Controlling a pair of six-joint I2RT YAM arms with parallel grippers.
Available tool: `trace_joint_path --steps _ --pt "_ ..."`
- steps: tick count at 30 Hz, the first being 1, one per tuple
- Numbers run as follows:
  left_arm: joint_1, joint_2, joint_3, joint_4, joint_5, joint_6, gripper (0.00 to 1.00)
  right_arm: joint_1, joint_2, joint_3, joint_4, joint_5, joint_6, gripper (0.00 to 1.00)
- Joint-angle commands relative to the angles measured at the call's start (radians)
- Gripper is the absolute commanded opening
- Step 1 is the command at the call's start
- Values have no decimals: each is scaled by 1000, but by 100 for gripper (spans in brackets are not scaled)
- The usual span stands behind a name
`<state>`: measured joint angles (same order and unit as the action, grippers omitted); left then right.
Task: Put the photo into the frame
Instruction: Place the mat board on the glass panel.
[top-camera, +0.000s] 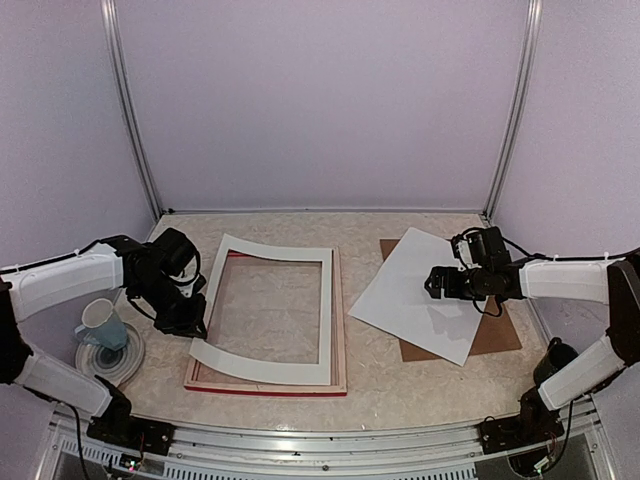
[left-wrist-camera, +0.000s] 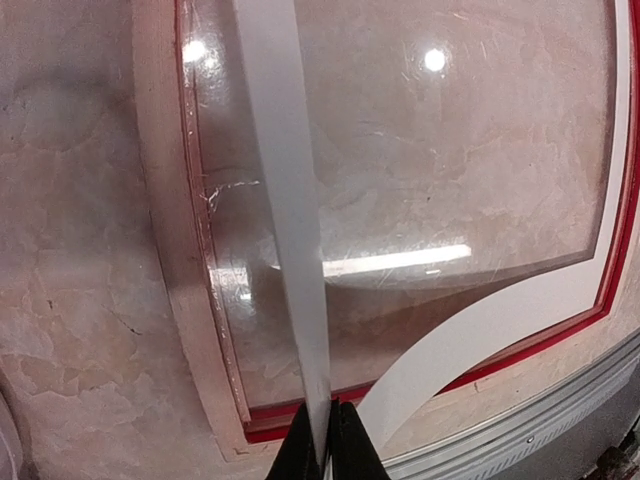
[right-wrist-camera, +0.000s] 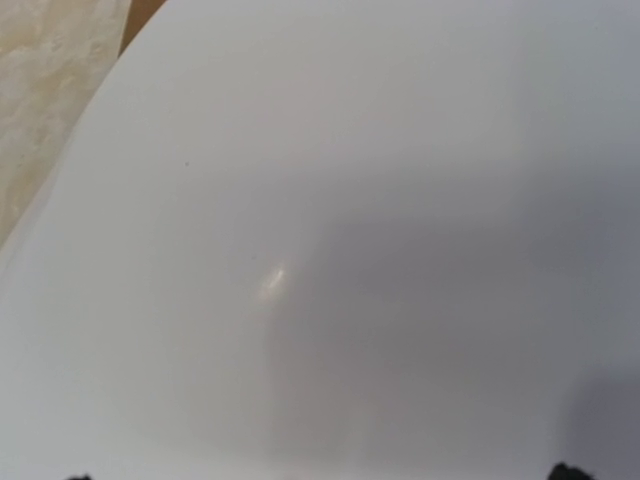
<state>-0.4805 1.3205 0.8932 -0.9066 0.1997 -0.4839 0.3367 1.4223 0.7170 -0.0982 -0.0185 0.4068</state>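
Lying right, the photo (top-camera: 400, 300) looks light, floppy: best taken at its left edge. Right gripper (top-camera: 432, 283) gapes; left gripper (left-wrist-camera: 322, 455) pinches mat (top-camera: 270, 368).

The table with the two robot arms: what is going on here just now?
The left gripper is shut on the left strip of the white mat, holding it bent above the frame, which lies on the table with its pale wood back up. The right gripper is open over the photo, which lies white side up on a brown board at the right. The photo is not yet in the frame. A cup on a plate stands at the far left.
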Motion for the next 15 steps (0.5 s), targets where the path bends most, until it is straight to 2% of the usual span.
trace_joint_path --steps 1,10,15 --pt "8 -5 23 -15 20 20 6 8 14 -1 10 11 -12 99" --pt "22 -19 26 0 107 16 6 8 22 2 10 11 -11 99" --pt "29 -23 55 -30 102 26 6 8 14 4 6 11 -11 99"
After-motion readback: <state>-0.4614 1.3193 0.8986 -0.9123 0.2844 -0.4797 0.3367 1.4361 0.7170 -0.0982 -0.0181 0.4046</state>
